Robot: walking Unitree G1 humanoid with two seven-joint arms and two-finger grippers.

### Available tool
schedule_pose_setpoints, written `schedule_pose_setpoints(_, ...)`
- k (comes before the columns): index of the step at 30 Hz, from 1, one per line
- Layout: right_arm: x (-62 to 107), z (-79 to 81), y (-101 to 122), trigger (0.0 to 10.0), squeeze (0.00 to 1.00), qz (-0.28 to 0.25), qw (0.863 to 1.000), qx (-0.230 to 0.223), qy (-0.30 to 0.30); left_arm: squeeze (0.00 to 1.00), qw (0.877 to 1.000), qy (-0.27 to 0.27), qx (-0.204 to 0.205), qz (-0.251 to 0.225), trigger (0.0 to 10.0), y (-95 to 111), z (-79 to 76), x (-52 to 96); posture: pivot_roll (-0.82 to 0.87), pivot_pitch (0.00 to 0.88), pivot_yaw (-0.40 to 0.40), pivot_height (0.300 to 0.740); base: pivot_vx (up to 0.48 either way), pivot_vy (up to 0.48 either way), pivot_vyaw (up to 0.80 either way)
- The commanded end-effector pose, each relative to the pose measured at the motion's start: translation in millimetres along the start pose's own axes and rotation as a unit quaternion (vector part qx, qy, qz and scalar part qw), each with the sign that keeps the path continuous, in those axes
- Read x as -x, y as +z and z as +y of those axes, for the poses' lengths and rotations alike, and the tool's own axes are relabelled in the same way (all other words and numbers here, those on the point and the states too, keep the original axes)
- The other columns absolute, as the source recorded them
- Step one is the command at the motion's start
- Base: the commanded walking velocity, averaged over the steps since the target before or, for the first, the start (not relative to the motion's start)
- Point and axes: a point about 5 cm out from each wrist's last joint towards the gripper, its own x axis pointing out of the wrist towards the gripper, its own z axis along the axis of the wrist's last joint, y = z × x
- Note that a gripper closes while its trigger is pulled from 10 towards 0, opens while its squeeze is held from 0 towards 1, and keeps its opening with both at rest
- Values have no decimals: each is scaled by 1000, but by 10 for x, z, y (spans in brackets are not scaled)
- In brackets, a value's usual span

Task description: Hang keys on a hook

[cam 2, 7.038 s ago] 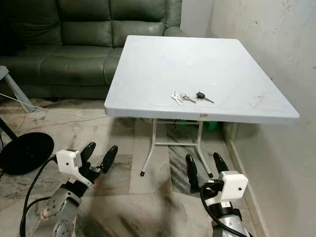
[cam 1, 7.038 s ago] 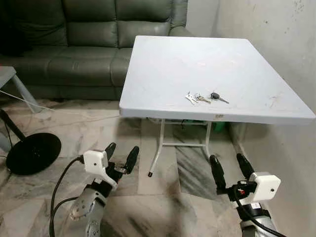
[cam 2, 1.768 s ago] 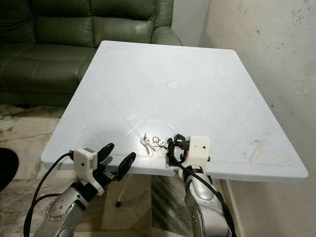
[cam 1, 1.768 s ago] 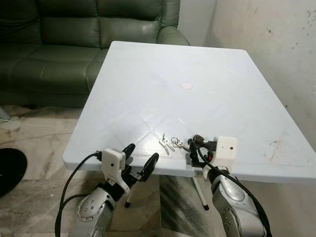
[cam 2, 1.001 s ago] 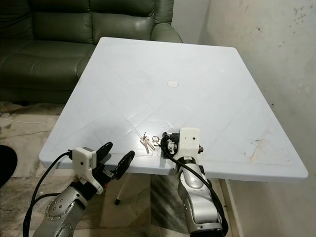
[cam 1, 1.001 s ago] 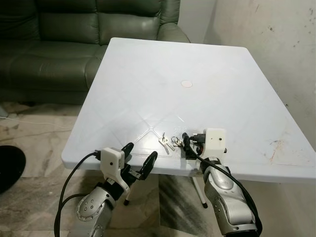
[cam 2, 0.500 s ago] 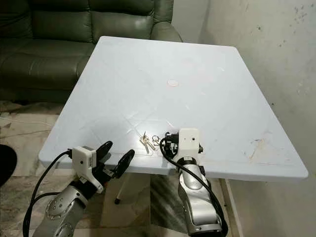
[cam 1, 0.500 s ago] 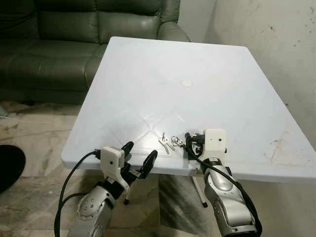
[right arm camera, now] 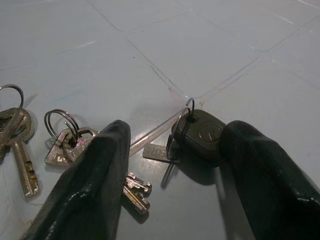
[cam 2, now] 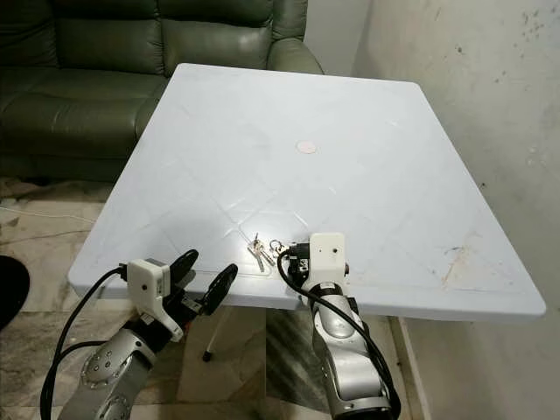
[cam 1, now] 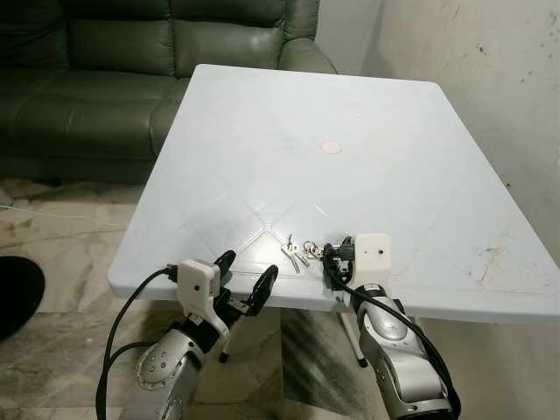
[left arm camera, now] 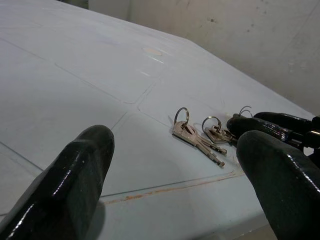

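While the left gripper [cam 1: 243, 276] waits spread wide just off the white table's [cam 1: 262, 114] near edge, the right gripper [right arm camera: 170, 165] rests on the tabletop, fingers apart, straddling the black-headed key [right arm camera: 200, 134] of the key bunch [cam 1: 302, 252]. Step in hand: grasping. Next move likely calls for closing squarely on the black head, then lifting; no hook seen.

White folding table [cam 2: 367, 210] beside a stained wall [cam 2: 472, 96] on the right, green sofa [cam 2: 131, 52] beyond the far-left corner. Small bunch of keys [cam 2: 265, 251] near the near edge. Right gripper [cam 2: 295, 260] resting right of the keys. Left gripper [cam 2: 199, 278], fingers spread, at the near edge, left.
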Motion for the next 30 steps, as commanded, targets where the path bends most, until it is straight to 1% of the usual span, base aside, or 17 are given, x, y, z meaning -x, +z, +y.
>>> schedule_pose_setpoints(1, 18, -25, -27, 3765, 0, -1, 1000, 10, -14, 0, 1000, 0, -3, -3, 10000, 29, -9, -13, 33, 110, -94, 740, 0, 0, 0)
schedule_pose_setpoints(2, 22, -29, -22, 627, 0, -5, 1000, 10, -16, 0, 1000, 0, -3, -3, 10000, 28, -10, -13, 33, 110, -94, 740, 0, 0, 0)
schedule_pose_setpoints(3, 28, -28, -14, 0, 0, -9, 1000, 7, -14, 0, 1000, 0, -3, -3, 10000, 27, -12, -13, 33, 110, -94, 740, 0, 0, 0)
schedule_pose_setpoints(15, 22, -27, -6, 0, 0, -15, 1000, 16, -16, 0, 1000, 0, -3, -4, 10000, 32, -10, -22, 33, 108, -92, 740, 0, 0, 0)
schedule_pose_setpoints(30, 29, -8, -16, 0, 0, -16, 1000, 16, -11, 0, 1000, 2, -3, -4, 10000, 39, -10, -21, 37, 115, -95, 740, 0, 0, 0)
